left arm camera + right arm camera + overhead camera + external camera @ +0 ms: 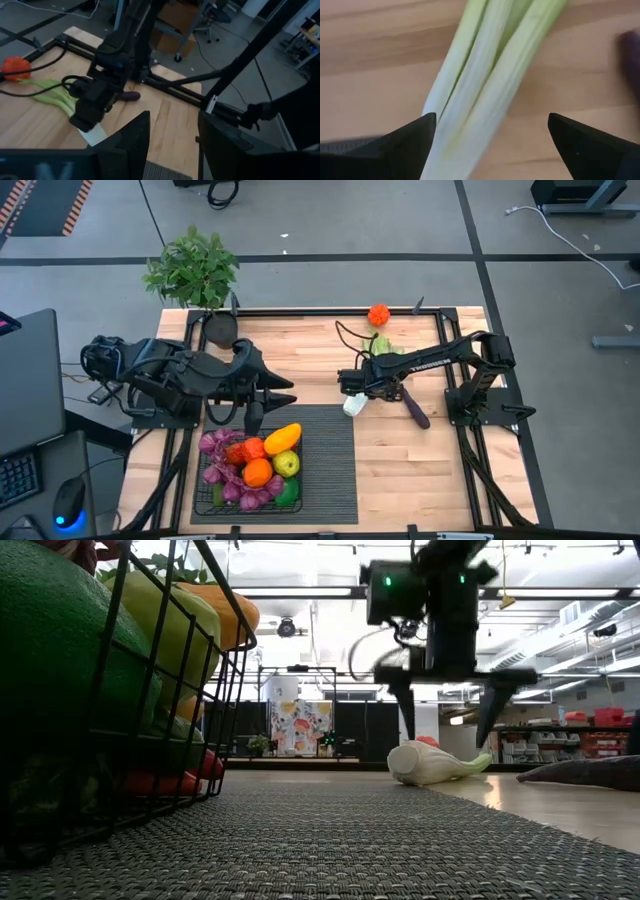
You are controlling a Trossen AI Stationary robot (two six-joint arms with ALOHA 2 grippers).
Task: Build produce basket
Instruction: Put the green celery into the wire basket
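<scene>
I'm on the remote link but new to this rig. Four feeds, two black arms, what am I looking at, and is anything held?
Two dark robot arms work at a wooden table. One feed looks down from above, one sits at tabletop level, one rides each wrist. The black wire-mesh basket of toy produce sits on a dark ribbed mat. The right gripper hangs open over the pale green leek, holding nothing. The left gripper waits near the basket, empty. A purple eggplant and a red-orange pepper lie loose.
</scene>
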